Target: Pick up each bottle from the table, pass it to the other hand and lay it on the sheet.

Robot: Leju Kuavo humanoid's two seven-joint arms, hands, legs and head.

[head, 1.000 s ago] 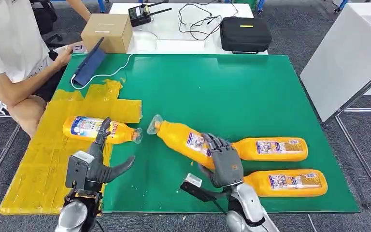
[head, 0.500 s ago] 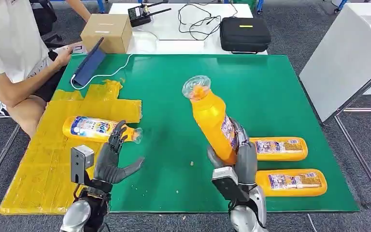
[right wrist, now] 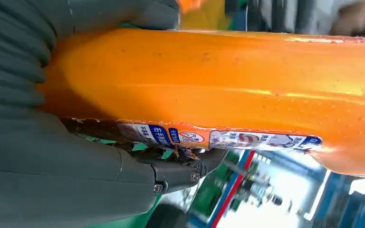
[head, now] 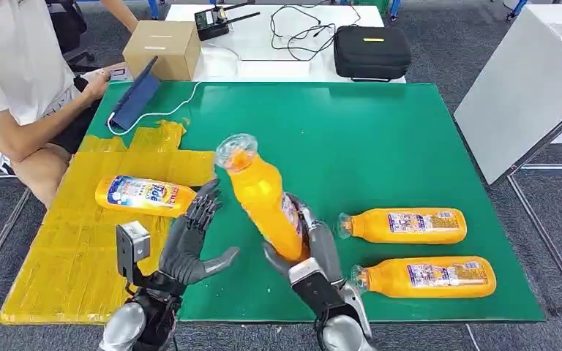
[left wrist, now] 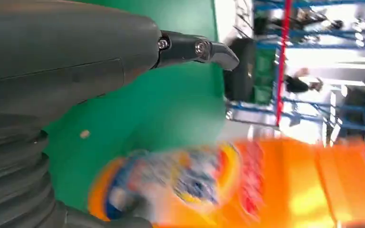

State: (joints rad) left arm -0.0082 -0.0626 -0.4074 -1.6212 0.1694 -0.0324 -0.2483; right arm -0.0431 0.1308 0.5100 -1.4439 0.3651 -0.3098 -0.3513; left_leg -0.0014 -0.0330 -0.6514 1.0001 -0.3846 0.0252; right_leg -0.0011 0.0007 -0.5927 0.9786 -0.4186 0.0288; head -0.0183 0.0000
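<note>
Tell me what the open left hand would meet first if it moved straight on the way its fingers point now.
Probably nothing close by: the left hand points up-table with its fingertips well above the orange plastic bottle lying on the yellow sheet. It would pass above that bottle.

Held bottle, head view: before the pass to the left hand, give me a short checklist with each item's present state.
1. Right hand grips the lifted bottle at its lower body: ok.
2. Bottle is off the green table, neck up, tilted toward the left hand: ok.
3. Left hand has its fingers apart, holds nothing and faces the bottle: ok.
4. Left hand touches the bottle: not ok, a gap shows between them.
5. Yellow sheet has bare room beside the bottle already lying on it: ok.
6. Firmness of the right hand's hold: cannot tell.
</note>
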